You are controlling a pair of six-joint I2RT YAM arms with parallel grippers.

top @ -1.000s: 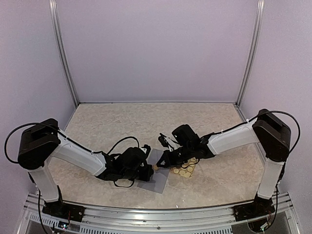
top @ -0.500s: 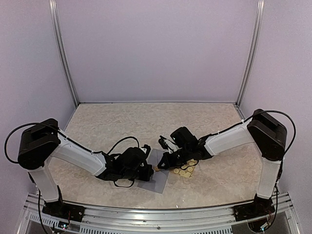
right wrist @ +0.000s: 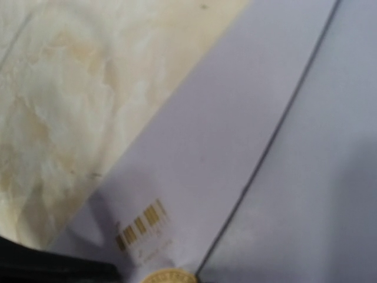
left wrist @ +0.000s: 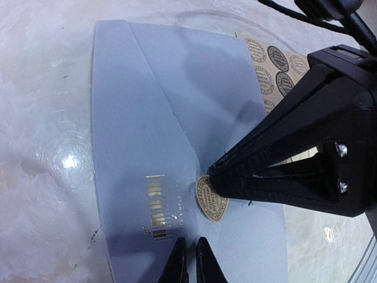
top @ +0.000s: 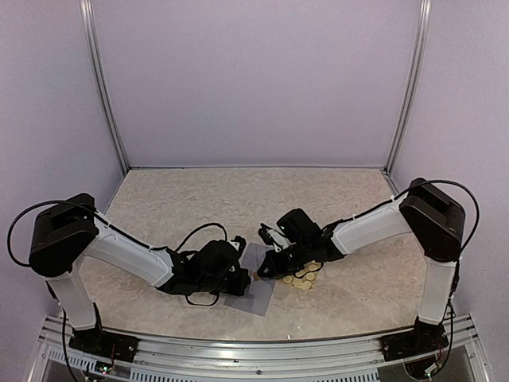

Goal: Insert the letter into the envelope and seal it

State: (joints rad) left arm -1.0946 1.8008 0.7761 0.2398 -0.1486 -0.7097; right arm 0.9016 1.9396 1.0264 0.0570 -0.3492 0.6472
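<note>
Down on the table point(left wrist: 41, 194), the envelope point(left wrist: 147, 118) lies flat with its flap folded shut. A round sticker point(left wrist: 211, 199) sits at the tip of the flap. The right gripper point(left wrist: 217, 175) touches the sticker with its tip; it is shut. The left gripper point(left wrist: 190, 259) has its fingers almost together over the envelope. A sticker sheet point(left wrist: 277, 59) lies just beside the envelope.

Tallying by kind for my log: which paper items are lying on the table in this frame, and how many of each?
Envelope: 1
Sticker sheet: 1
Round sticker lying on the envelope, off the sheet: 1
Total: 3
</note>
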